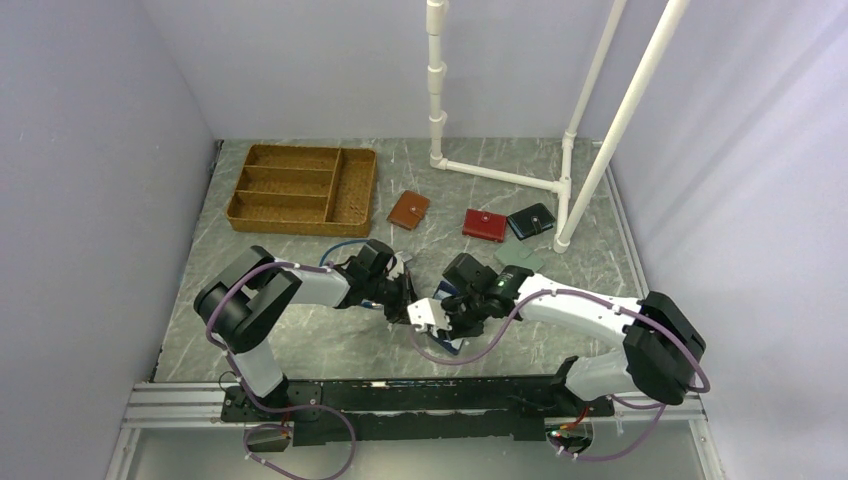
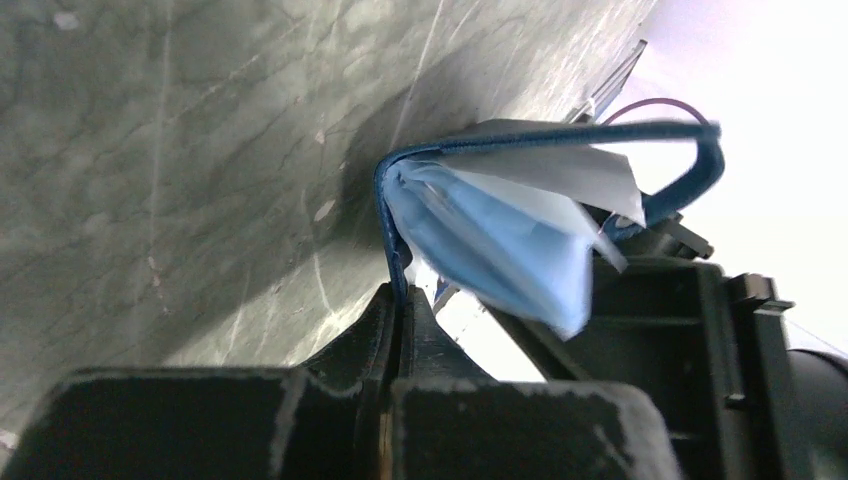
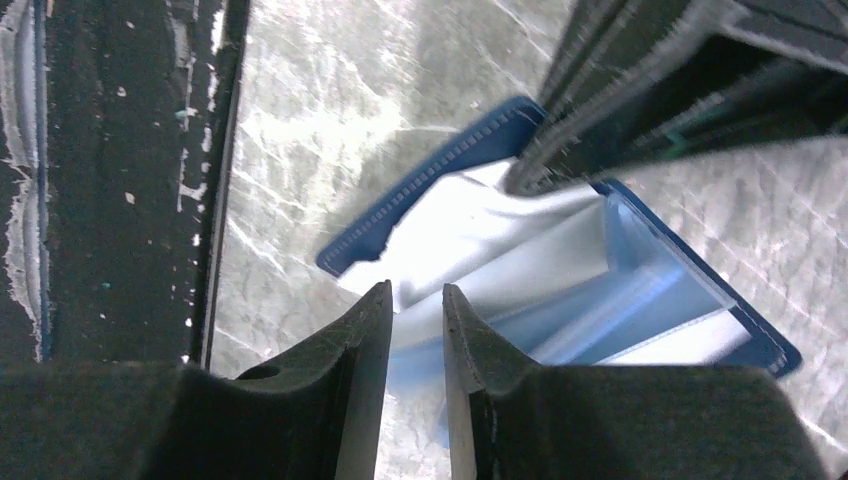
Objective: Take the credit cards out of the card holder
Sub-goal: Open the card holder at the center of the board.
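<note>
The card holder [image 1: 446, 346], navy with a glossy light blue inside, hangs open between my two grippers just above the table. My left gripper [image 1: 404, 294] is shut on its navy edge, as the left wrist view [image 2: 405, 296] shows, with the holder [image 2: 480, 235] spread open above it and a pale card [image 2: 570, 170] inside. My right gripper [image 1: 440, 322] has its jaws a little apart [image 3: 415, 297] at the near edge of a white card [image 3: 470, 225] sticking out of the holder [image 3: 430, 185]. No dark card shows.
A tan-brown wallet [image 1: 408, 210], a red wallet [image 1: 484, 224] and a dark wallet [image 1: 530, 220] lie behind. A small grey-green flat piece [image 1: 520, 257] lies by the right arm. A wicker tray [image 1: 300, 187] stands back left. A white pipe frame [image 1: 500, 175] stands back right.
</note>
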